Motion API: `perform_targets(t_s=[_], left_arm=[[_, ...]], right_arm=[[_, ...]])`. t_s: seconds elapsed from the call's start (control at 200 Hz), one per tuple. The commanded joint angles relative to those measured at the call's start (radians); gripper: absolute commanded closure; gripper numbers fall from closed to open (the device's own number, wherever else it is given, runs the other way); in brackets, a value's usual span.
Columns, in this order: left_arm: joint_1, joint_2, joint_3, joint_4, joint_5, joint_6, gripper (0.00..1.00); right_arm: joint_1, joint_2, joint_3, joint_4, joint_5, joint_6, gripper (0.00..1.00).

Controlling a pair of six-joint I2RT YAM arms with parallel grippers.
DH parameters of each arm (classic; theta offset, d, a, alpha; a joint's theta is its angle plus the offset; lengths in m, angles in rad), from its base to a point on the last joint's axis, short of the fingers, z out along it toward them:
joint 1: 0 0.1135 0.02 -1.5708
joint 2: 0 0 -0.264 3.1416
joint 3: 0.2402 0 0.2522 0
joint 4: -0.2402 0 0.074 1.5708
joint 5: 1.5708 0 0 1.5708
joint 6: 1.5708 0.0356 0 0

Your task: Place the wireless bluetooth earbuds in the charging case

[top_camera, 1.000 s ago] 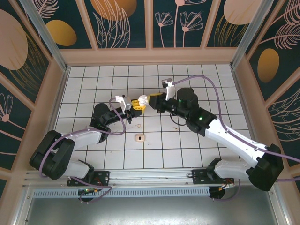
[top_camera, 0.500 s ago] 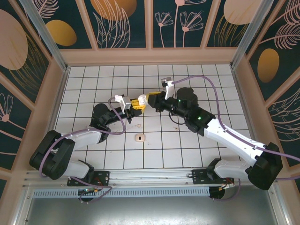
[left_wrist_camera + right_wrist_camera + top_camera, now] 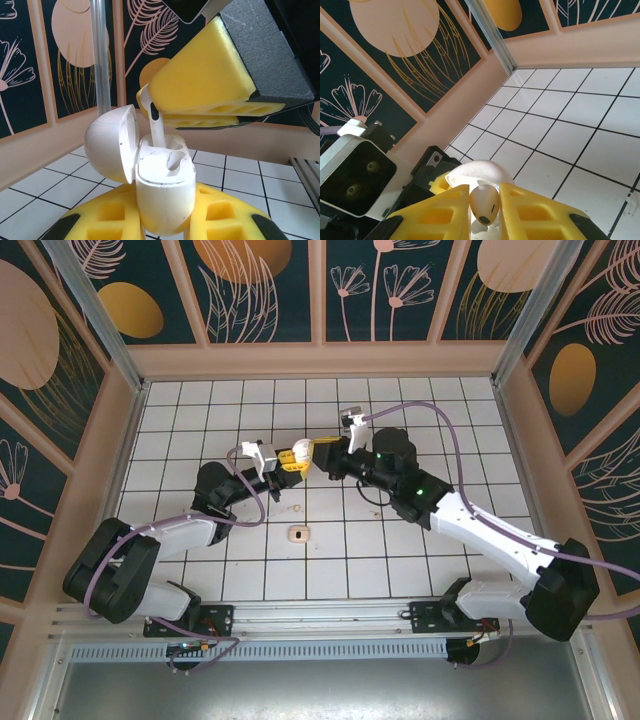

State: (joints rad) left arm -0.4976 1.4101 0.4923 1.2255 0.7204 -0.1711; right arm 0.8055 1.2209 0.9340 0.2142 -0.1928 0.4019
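Charging case [image 3: 165,195]: white, upright, lid hinged open. It is pinched between the yellow pads of the left end effector [image 3: 163,222], over the middle of the tiled table [image 3: 460,410]. Directly above it is a white earbud [image 3: 156,122], its stem pointing down and reaching the case's open top. The right end effector [image 3: 484,207] pinches this earbud. Beyond stand patterned wall panels [image 3: 65,60].

charging case [image 3: 165,192] white | earbud [image 3: 483,201] white | table [image 3: 560,120] white, black grid
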Motion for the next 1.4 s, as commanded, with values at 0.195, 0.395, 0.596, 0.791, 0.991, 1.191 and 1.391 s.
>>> perform_targets(t_s=[0.195,0.395,0.596,0.791,0.991,1.191,1.391], left_arm=[[-0.006,0.014,0.030,0.077,-0.010,-0.034,0.89],[-0.005,0.006,0.032,0.080,-0.010,-0.038,0.89],[-0.006,0.006,0.040,0.085,-0.002,-0.042,0.89],[-0.006,0.001,0.042,0.082,0.000,-0.042,0.89],[-0.006,-0.005,0.043,0.071,-0.001,-0.039,0.89],[-0.006,-0.015,0.040,0.039,0.000,-0.017,0.88],[-0.006,-0.037,0.028,-0.030,-0.019,0.025,0.89]], right_arm=[[0.016,0.010,-0.012,0.031,-0.035,0.017,0.80],[0.014,-0.012,-0.029,-0.013,-0.015,0.018,0.80],[0.013,-0.024,-0.040,-0.021,0.022,0.026,0.78],[0.012,-0.021,-0.030,-0.024,0.036,0.024,0.73],[0.009,-0.022,-0.016,-0.026,0.039,0.018,0.66],[-0.007,-0.051,-0.007,-0.006,-0.013,0.034,0.58],[-0.070,-0.106,0.010,-0.092,-0.090,0.075,0.56]])
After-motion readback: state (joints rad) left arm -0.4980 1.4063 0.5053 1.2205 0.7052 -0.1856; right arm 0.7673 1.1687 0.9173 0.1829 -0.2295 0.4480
